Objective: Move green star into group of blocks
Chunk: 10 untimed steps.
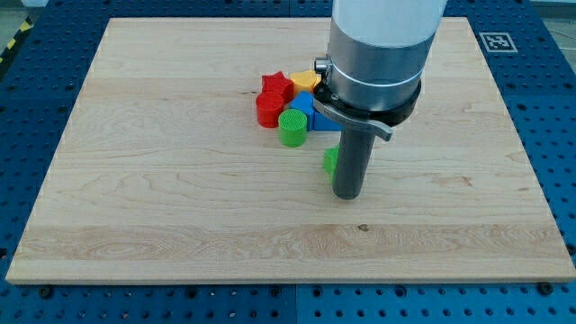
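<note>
The green star (330, 161) lies on the wooden board (180, 180), mostly hidden behind my rod; only its left edge shows. My tip (347, 193) rests on the board just right of and below the star, touching or nearly touching it. The group sits up and to the left: a green cylinder (292, 128), a red cylinder (268, 110), a red star (276, 86), a blue block (306, 106) and a yellow block (304, 79), packed together. The green star is a short gap below and to the right of the green cylinder.
The arm's wide grey body (378, 45) covers the board's upper middle and hides part of the group's right side. A blue perforated table (549, 117) surrounds the board. A fiducial tag (497, 40) sits at the upper right.
</note>
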Tool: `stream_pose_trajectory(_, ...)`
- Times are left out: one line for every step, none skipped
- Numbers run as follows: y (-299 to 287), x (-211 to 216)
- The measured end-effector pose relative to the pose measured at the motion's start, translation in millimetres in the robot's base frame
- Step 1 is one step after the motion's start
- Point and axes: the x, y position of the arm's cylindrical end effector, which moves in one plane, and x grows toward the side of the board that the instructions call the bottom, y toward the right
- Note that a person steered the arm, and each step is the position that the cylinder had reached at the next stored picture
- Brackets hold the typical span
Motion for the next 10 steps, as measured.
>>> stream_pose_trajectory(0, -2)
stream_pose_trajectory(0, -2)
stream_pose_trajectory(0, -6)
stream_pose_trajectory(0, -12)
stream_pose_trajectory(0, -14)
stream_pose_trajectory(0, -20)
stream_pose_trajectory(0, -20)
stream_pose_trajectory(-2, -17)
stream_pose_trajectory(-2, -17)
stream_pose_trajectory(-2, -17)
